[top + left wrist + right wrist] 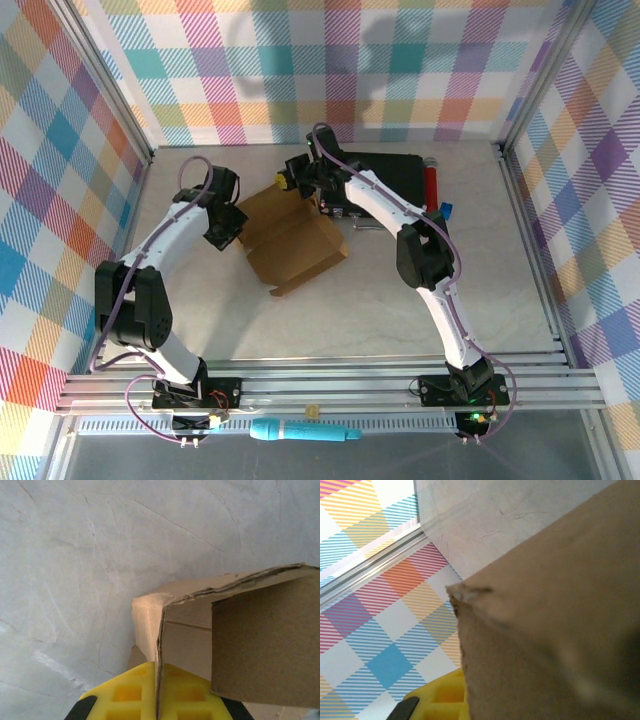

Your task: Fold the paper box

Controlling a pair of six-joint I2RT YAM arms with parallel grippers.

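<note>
At the near edge, silver rails (pixel 330 385) carry both arm bases, and a teal pen-like tool (pixel 300 432) lies just in front of them. Beyond the rails the table (pixel 330 320) is a pale, marble-like slab with faint grey veins. The wrist views show the same surface up close, scored with fine hairline cracks. The paper box (pixel 290 240) sits toward the middle of the slab, a brown cardboard piece partly raised into shape, with one flap hanging toward the near side. The left gripper (pixel 225 228) is at its left edge. In the left wrist view its yellow fingers (pixel 130 692) are pressed together on a thin upright cardboard wall that runs between them. The right gripper (pixel 298 183) is at the far edge of the box, jaws closed, and a cardboard flap lies against its one visible yellow finger (pixel 445 695). Farther back a black case (pixel 390 170) lies flat, with a red cylinder (pixel 432 182) beside it and a small blue object (pixel 447 210) near its right end. Pastel plaid cloth walls (pixel 300 70) stretched on aluminium posts (pixel 115 85) close in the space on three sides.
</note>
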